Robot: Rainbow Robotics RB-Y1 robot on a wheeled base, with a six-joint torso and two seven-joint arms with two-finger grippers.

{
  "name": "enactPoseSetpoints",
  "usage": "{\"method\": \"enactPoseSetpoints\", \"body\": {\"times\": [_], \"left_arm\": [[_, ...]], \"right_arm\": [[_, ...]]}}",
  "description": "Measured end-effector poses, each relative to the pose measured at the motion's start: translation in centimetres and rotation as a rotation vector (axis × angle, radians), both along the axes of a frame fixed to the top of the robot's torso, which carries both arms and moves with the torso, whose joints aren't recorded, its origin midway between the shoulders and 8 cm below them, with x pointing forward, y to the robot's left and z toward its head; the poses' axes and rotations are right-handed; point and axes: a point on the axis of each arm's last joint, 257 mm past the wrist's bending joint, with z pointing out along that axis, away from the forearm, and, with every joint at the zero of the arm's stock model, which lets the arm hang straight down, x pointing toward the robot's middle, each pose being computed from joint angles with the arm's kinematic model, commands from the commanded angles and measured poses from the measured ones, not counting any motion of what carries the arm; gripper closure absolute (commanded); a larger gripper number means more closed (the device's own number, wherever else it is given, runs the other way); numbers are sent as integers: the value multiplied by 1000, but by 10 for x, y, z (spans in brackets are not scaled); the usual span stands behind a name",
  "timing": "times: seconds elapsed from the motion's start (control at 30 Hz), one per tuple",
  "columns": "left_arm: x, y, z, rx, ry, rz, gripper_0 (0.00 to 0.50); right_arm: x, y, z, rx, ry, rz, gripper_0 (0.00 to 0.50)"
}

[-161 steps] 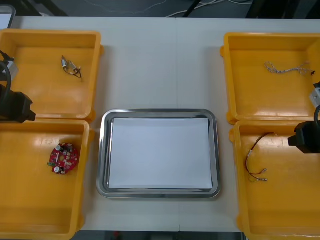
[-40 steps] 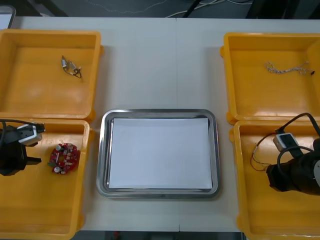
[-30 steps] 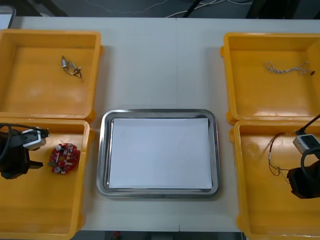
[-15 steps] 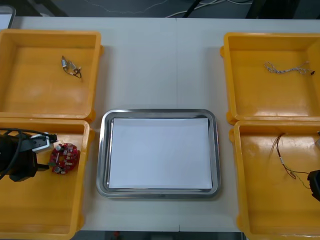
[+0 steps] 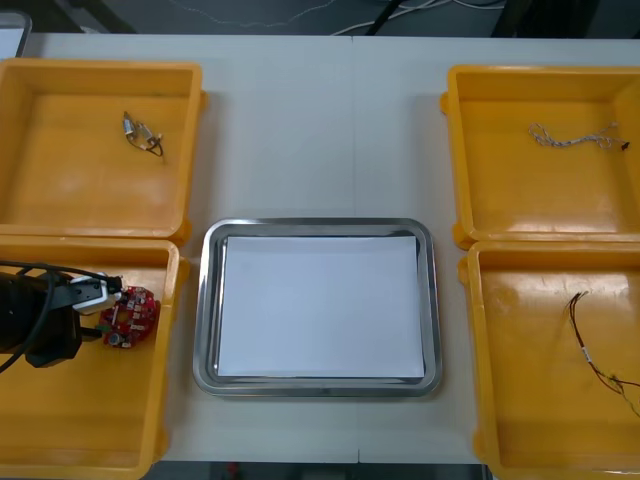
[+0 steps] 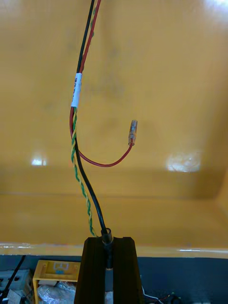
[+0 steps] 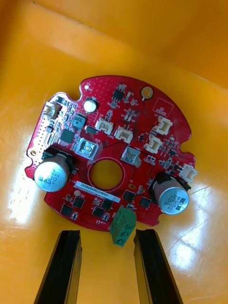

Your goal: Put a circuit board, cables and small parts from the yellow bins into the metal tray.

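Observation:
The round red circuit board (image 5: 132, 314) lies flat in the near left yellow bin (image 5: 90, 420). My left gripper (image 5: 108, 304) is low in that bin, right at the board's left edge. In the left wrist view its gripper (image 7: 108, 233) is open, fingers (image 7: 66, 266) apart on either side of the board's (image 7: 111, 156) green connector. My right gripper (image 6: 108, 240) is shut on the red and yellow cable (image 6: 76, 142), which also has a black strand. The cable (image 5: 583, 340) hangs over the near right bin (image 5: 520, 400), trailing off toward the right edge.
The metal tray (image 5: 205, 300), white inside, sits between the bins. Small metal parts (image 5: 143, 135) lie in the far left bin. A twisted blue and white cable (image 5: 575, 136) lies in the far right bin.
My left gripper slid right up to the board and its fingers narrowed. My right gripper drew back past the front view's right edge, pulling the cable along with it.

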Motion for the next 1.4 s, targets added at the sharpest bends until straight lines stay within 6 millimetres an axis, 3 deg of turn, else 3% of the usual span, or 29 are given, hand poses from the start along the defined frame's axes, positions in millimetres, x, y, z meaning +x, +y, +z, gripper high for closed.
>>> {"method": "enactPoseSetpoints", "body": {"times": [0.1,0.17,0.27,0.37,0.43,0.6,0.8,0.87,0.97,1.0,1.4], "left_arm": [[0,2,0,7,-1,1,176],[0,2,0,9,-2,1,173],[1,3,0,10,-2,2,167],[0,2,-1,11,-1,1,162],[0,1,-2,11,2,-1,162],[-3,-2,-6,10,11,-10,171],[-4,-4,-7,9,13,-14,250],[-4,-4,-7,8,12,-14,372],[-4,-5,-8,8,12,-13,485],[-4,-5,-8,7,12,-13,500],[-4,-4,-8,9,12,-13,500]], "right_arm": [[-8,0,-4,4,18,-4,500],[-12,-1,-6,5,25,-6,466],[-14,-1,-8,8,30,-7,308],[-13,0,-7,7,25,-5,76],[-13,0,-7,7,23,-4,9],[-9,1,-5,7,12,-2,0],[8,4,5,6,-29,14,0],[16,6,10,5,-48,22,0],[30,9,20,5,-80,34,0],[35,11,23,6,-93,36,0],[72,28,26,145,-137,-142,0]]}}
